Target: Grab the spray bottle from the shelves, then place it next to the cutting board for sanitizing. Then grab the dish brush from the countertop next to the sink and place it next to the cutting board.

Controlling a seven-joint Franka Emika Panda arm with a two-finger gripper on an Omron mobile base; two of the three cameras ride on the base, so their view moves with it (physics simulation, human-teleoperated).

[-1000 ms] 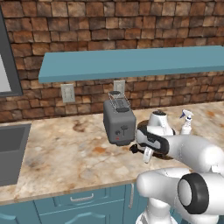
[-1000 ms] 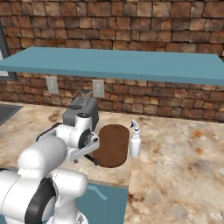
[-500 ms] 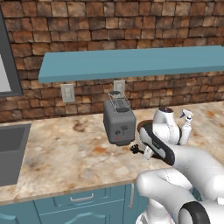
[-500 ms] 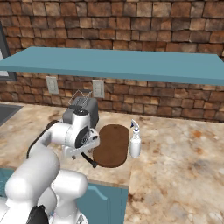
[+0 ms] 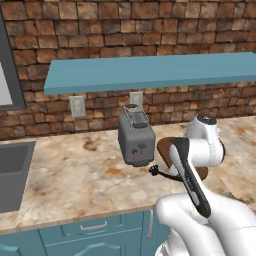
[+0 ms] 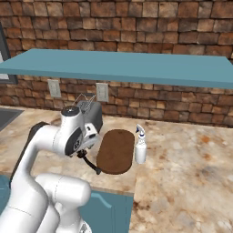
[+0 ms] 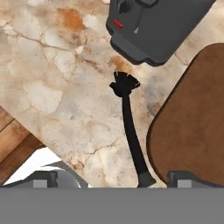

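Observation:
The dish brush (image 7: 131, 127) lies flat on the countertop (image 7: 52, 87), its bristle head toward the toaster and its handle running along the left edge of the cutting board (image 7: 192, 122). My gripper (image 7: 113, 179) hangs open above the handle's end, with the fingertips (image 7: 41, 179) wide apart and touching nothing. From the right base view, the spray bottle (image 6: 140, 146) stands upright just right of the cutting board (image 6: 116, 151), and the dish brush (image 6: 93, 164) lies on the left side. The shelves (image 6: 118, 66) run along the brick wall. The sink (image 5: 12, 170) is at the far left.
A grey toaster (image 5: 136, 142) stands just behind the brush head (image 5: 154, 171), close to the board (image 5: 165, 146). The counter's front edge is near, with wooden floor (image 7: 11, 131) below it. Two wall sockets (image 5: 77, 106) sit under the shelf.
The arm's links have swung round and risen over the board, now hiding the bottle in the left base view. The brush, board and bottle have not moved. The fingers stay wide.

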